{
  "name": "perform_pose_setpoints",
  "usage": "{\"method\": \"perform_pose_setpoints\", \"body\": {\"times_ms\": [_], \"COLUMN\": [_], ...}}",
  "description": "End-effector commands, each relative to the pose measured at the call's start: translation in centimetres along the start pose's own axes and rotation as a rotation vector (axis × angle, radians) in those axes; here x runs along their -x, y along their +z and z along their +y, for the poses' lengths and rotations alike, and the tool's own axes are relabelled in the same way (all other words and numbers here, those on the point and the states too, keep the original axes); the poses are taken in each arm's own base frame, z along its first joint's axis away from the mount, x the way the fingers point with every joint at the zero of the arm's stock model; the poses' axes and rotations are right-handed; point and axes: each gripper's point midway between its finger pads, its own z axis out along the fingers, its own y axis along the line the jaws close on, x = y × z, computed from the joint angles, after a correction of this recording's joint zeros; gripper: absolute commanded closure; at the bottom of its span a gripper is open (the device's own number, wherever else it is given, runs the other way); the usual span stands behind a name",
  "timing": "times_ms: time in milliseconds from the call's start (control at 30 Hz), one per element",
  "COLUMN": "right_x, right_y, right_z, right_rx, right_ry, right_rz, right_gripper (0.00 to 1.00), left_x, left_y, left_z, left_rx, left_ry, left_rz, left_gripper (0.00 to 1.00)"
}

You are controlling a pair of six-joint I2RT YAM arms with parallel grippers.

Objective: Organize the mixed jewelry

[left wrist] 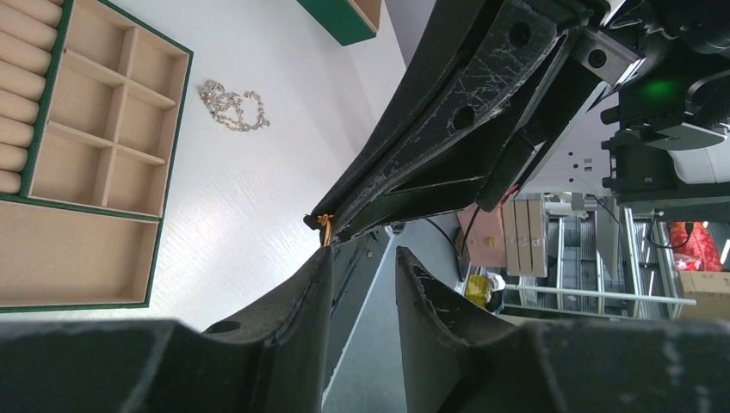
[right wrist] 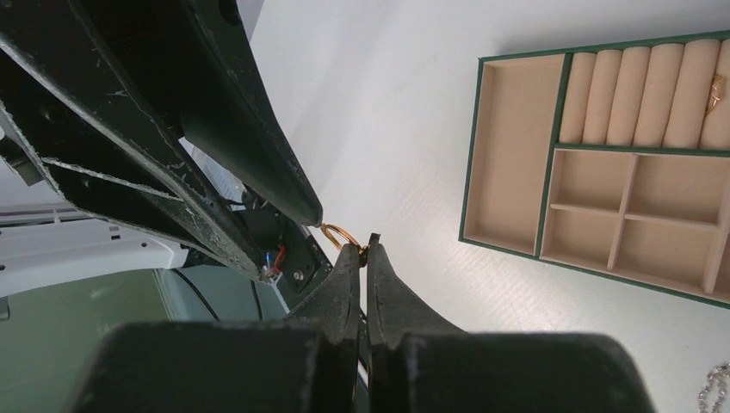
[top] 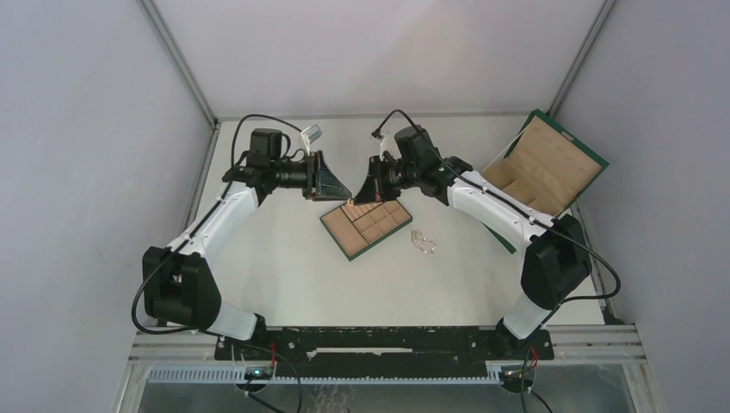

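Both grippers meet tip to tip above the table, just beyond the tan tray. My right gripper is shut on a thin gold ring, which sticks out past its tips. My left gripper stands open with a clear gap; one of its fingertips touches the ring, and nothing sits between its fingers. A second gold ring lies among the tray's padded rolls. The silvery chain lies in a tangle on the table to the right of the tray.
The tray has a long compartment, several small square ones and a row of rolls. A large green box with tan lining stands open at the back right. Grey walls close the table in on three sides.
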Motion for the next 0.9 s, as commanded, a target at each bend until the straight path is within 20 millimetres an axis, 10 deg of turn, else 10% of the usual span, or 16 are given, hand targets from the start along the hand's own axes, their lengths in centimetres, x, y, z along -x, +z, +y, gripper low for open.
{"method": "perform_pose_setpoints", "body": {"times_ms": [0, 433, 867], "right_x": [1.89, 2.11, 2.01], "right_y": [-1.86, -2.12, -2.06], "right_z": [2.56, 3.35, 3.53], "right_rx": [0.068, 0.111, 0.134], "right_ry": [-0.045, -0.042, -0.024], "right_rz": [-0.081, -0.083, -0.077], "right_gripper": [1.00, 1.00, 0.96], "left_x": [-0.11, -0.63, -0.67], "left_y": [-0.17, -0.09, -0.20], "left_z": [-0.69, -0.25, -0.73], "left_rx": [-0.022, -0.014, -0.029], "left_ry": [0.062, 0.056, 0.052], "left_rz": [-0.005, 0.010, 0.014], "left_gripper": [0.62, 0.63, 1.00]}}
